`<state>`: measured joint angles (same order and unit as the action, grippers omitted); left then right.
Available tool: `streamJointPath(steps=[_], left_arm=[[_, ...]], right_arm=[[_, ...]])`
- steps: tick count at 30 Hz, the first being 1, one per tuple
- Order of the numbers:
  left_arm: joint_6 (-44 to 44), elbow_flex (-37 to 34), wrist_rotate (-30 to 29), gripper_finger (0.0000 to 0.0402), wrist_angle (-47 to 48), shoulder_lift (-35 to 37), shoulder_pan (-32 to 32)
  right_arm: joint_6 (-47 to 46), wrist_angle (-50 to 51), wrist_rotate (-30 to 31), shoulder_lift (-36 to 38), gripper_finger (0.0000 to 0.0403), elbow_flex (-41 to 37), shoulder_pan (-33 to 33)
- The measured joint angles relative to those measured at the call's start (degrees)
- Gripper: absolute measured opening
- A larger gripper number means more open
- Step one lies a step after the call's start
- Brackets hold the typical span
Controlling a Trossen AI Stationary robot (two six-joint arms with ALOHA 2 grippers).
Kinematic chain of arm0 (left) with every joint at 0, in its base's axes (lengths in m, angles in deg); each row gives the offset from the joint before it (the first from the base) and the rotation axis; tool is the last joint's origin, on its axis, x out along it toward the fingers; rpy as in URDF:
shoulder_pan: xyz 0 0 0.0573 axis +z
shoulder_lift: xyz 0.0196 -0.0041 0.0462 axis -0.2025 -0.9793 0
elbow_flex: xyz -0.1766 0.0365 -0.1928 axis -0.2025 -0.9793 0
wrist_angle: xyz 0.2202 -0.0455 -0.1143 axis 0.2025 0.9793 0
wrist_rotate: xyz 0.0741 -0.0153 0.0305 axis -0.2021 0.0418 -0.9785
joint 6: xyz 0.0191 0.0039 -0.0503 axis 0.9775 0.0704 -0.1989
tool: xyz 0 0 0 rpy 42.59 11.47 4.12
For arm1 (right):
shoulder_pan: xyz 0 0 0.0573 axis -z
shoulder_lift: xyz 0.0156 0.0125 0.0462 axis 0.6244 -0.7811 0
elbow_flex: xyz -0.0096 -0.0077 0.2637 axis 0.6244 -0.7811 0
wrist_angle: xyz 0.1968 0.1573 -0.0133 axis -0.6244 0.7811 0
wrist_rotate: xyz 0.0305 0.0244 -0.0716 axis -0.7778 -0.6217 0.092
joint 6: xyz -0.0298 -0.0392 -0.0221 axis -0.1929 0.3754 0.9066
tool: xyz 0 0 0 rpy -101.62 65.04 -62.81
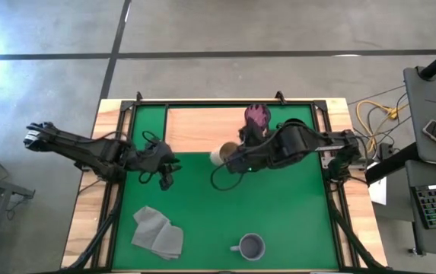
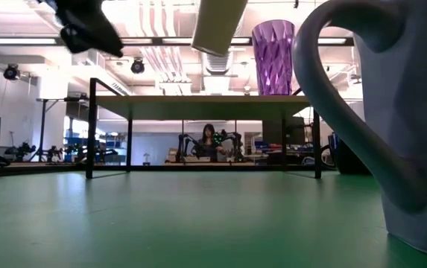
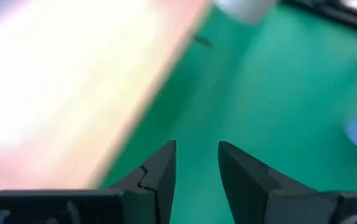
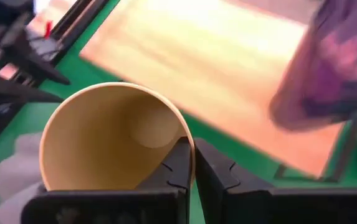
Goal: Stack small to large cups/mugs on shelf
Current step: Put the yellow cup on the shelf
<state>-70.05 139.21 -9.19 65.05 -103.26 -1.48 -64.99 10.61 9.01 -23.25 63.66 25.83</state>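
My right gripper (image 1: 231, 160) is shut on the tan handleless cup (image 1: 221, 154), held in the air over the front edge of the light-wood shelf (image 1: 202, 125). In the low view the tan cup (image 2: 218, 26) is tilted, above shelf height. The purple tumbler (image 1: 257, 116) stands upright on the shelf (image 2: 198, 106). The lavender-grey mug (image 1: 249, 246) stands on the green mat near the table's near edge. My left gripper (image 1: 168, 173) is open and empty over the mat, left of the cup. The black mug is partly in view. My right gripper pinches the tan cup's wall at the rim (image 4: 179, 138), with one finger inside the cup and one outside. The fingers come from the table's right side, toward the cup's open mouth. The cup is lifted clear and tilted.
A grey folded cloth (image 1: 157, 232) lies on the mat at the near left. The shelf's black legs (image 2: 92, 126) stand on the mat. The shelf's left part is bare wood. The green mat (image 1: 278, 205) has free room in the middle and right.
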Motion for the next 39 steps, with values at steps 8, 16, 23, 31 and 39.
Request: streamJointPath(steps=[8,16,23,31,39], left_arm=[[12.10,6.32,-3.95,0.0105,-7.08,-2.09,9.85],[14.25,7.67,7.91,0.0105,-11.50,-9.47,19.36],[15.07,8.83,13.72,0.0105,-15.51,-16.01,20.71],[17.07,9.22,13.79,0.0105,-18.56,-17.85,21.22],[18.17,9.12,14.20,0.0105,-19.16,-19.26,23.40]], right_arm=[[6.15,-3.44,-0.45,-2.99,0.0009,0.69,5.37],[6.09,-2.44,1.34,-3.03,0.0009,0.53,5.38],[6.42,-2.28,2.77,-3.33,0.0009,0.49,7.65],[9.50,-1.96,-0.83,-4.93,0.0009,0.12,10.42],[12.20,-3.01,-1.45,-5.18,0.0009,0.12,11.93]])
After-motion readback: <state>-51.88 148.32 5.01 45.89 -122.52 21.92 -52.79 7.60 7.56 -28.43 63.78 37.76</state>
